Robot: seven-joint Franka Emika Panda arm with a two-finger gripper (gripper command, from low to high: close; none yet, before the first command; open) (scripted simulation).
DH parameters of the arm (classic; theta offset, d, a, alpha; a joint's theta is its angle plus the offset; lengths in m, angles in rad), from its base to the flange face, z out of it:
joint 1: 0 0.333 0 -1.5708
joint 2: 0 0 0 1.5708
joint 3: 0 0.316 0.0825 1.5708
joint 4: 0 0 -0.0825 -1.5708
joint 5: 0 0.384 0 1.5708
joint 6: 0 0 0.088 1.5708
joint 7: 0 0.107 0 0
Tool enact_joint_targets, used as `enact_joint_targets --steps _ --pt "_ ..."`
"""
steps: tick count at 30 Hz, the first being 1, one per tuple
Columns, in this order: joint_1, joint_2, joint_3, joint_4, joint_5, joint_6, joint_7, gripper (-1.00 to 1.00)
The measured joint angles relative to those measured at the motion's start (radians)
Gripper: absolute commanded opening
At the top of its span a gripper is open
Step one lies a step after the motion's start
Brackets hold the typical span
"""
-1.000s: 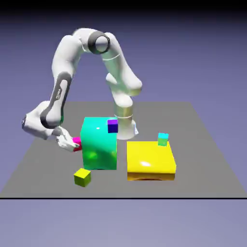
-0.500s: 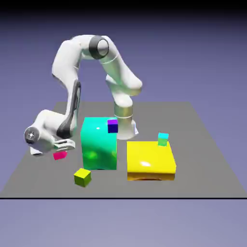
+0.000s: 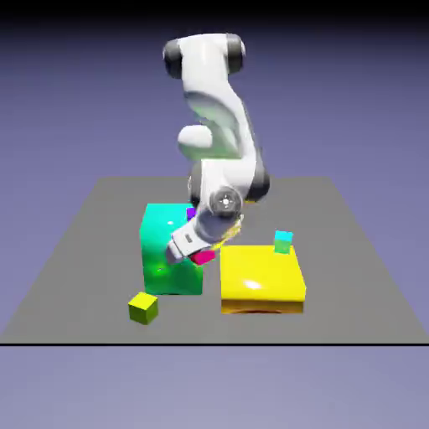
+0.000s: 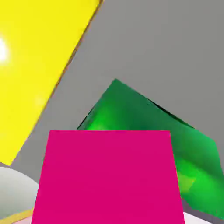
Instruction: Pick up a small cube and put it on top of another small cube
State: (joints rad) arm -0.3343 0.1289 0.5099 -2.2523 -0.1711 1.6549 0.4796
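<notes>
While the jaws are clamped on the magenta cube [image 3: 203, 257], it is carried between teal block [image 3: 164, 260] and yellow block [image 3: 261, 275]; the small teal cube [image 3: 283, 242] lies toward the exterior view's right.

Glossy teal block [image 3: 171, 260] and yellow block [image 3: 261, 276] catch bright highlights; grey table [image 3: 75, 251] looks matt, smooth. Robot arm [image 3: 219, 126]: shiny white plastic w/ dark joints. Pink cube [image 4: 109, 177]: flat, even colour.
</notes>
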Motion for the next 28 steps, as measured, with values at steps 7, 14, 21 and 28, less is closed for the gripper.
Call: enact_joint_targets --steps 7,14,21,28 --pt "0.164 -0.147 0.044 -0.125 0.303 -0.053 0.281 -1.00" --pt "0.221 -0.251 0.055 -0.233 0.607 -0.080 0.565 -1.00" --pt "0.090 -0.149 0.000 -0.268 0.814 0.060 0.751 -1.00" --pt "0.100 -0.135 0.010 -0.292 0.827 0.099 0.743 1.00"
